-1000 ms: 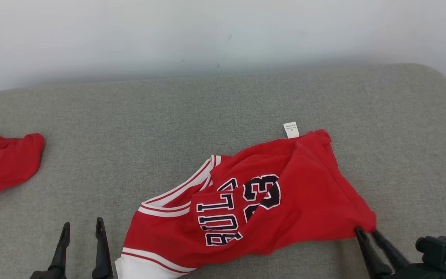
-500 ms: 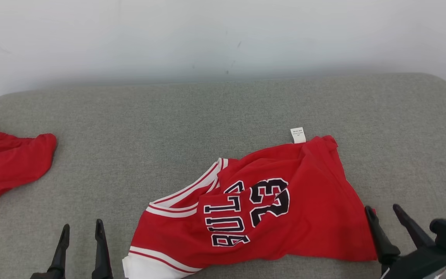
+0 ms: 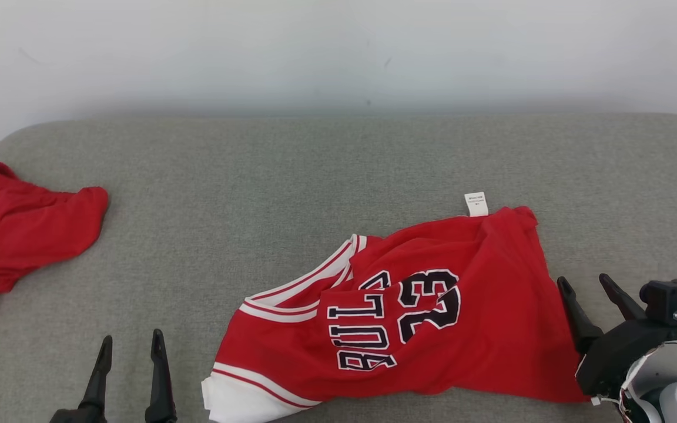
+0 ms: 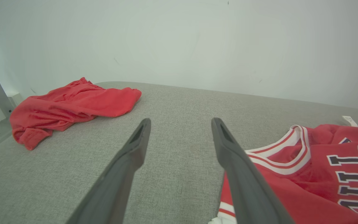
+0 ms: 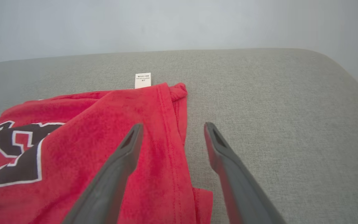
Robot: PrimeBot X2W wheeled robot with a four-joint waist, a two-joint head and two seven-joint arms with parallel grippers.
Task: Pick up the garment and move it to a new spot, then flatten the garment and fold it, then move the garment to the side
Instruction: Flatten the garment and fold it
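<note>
- The right claw (image 3: 582, 279) stands with its fingers apart and nothing between them, at the near right of the scene and just beside the right edge of the jersey (image 3: 491, 305).
- In the right wrist view, one finger lies over the jersey's red side hem and the other over bare grey cloth. I cannot tell whether either tip touches.
- The left claw (image 3: 131, 336) is also spread and empty. It sits at the near left, pointing away over bare grey, with the jersey's white-banded near corner just to its right.
- The jersey lies loose on the surface (image 3: 256, 194), right of centre and towards the near edge. It is rumpled and partly doubled over itself, with the dark lettering and number facing up.
- Its white label (image 3: 476, 204) pokes out at the far right corner.
- A second red garment (image 3: 21, 223) lies bunched at the far left, well apart from the jersey.
- Judgement: the jersey seems to be at its new spot, so the flattening step is in hand.
- The next move probably calls for each claw to pinch an outer edge, the right at the side hem and the left at the white-banded corner.
- They would then draw the cloth outward until the overlaps open, gripping only one layer so the fold underneath is not dragged along.
</note>
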